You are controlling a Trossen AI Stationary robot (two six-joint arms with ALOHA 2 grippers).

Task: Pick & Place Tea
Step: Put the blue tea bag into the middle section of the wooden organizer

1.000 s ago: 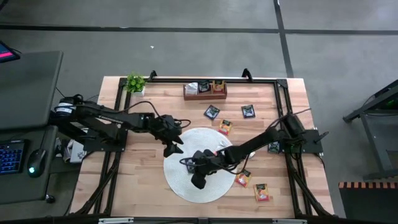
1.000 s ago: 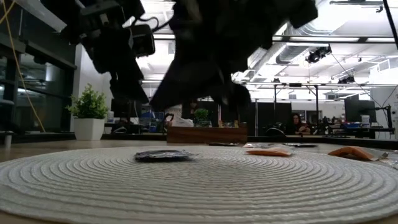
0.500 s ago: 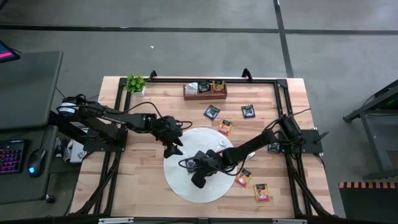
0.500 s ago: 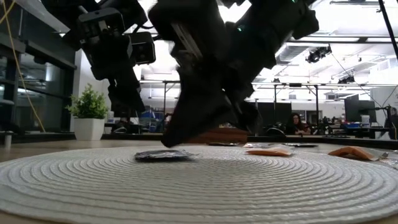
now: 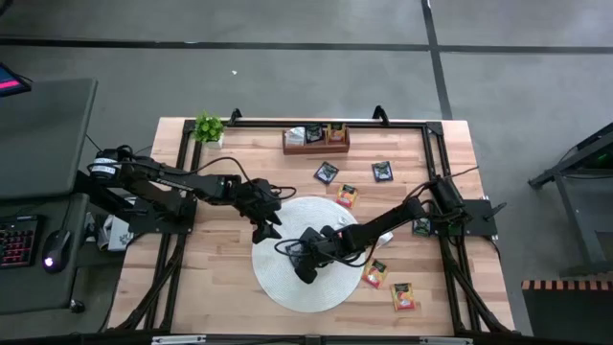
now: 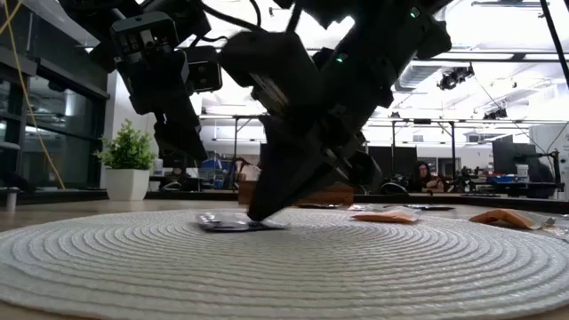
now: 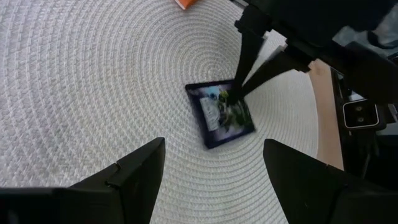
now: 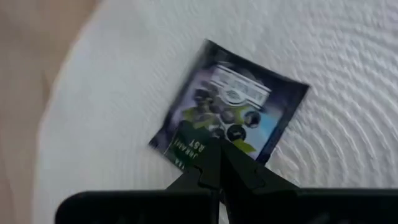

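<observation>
From above, the right gripper (image 5: 304, 273) sits over the round mat (image 5: 278, 287); at table level its fingers, pressed together, bear on the black sachet (image 6: 233, 223); wrist views show the left gripper (image 7: 211, 168) spread wide nearby; press lightly.

Right gripper (image 7: 239, 94) atop sachet (image 7: 221, 114) — blocked

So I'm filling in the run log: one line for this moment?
right hand: shut, tips on black square tea sachet | sachet: flat on round white woven mat | left hand: open, above mat
</observation>
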